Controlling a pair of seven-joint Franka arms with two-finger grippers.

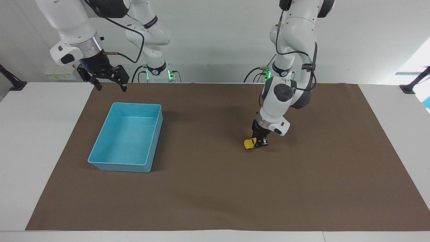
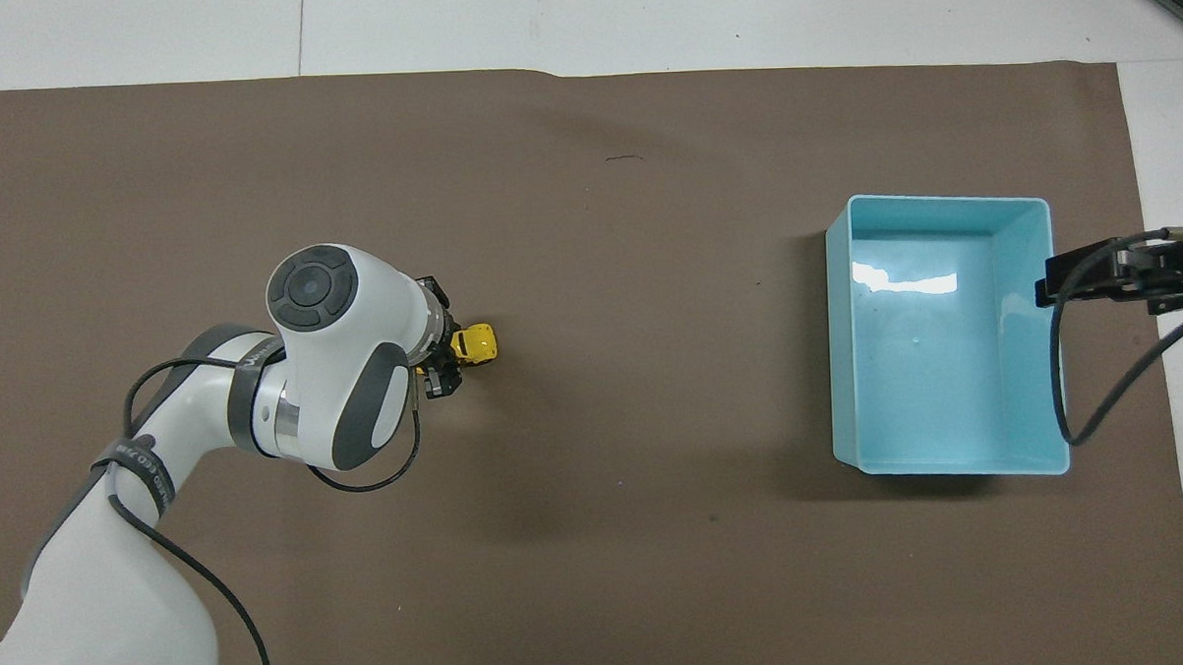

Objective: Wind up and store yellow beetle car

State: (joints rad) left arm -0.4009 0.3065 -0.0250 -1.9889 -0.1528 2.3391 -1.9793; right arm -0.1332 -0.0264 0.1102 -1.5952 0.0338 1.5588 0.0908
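Overhead view first, near to far: my left arm comes in from the bottom corner at my own end and bends out over the brown mat [image 2: 600,568]. My left claw [image 2: 447,357] sits low at the end of it, mostly hidden under the wrist from this angle. The yellow beetle car [image 2: 476,342] pokes out from between the fingers, its free end pointing toward the right arm's end of the surface.

From the facing view my left claw [image 1: 259,143] is clamped on the rear part of the yellow beetle car [image 1: 250,144], and the car is down at mat level; whether its wheels press on the mat or hang just clear of it I cannot tell. The car is well apart from the blue tray [image 1: 100,160], which stands on the mat toward the right arm's end of the surface.

My right claw [image 1: 108,84] waits up in the air over the edge of the brown mat [image 1: 215,201], beside the tray's outer long wall, its fingers spread apart with nothing between them. In the overhead view only part of my right claw [image 2: 1116,277] shows, at the tray's [image 2: 843,363] outer long wall.
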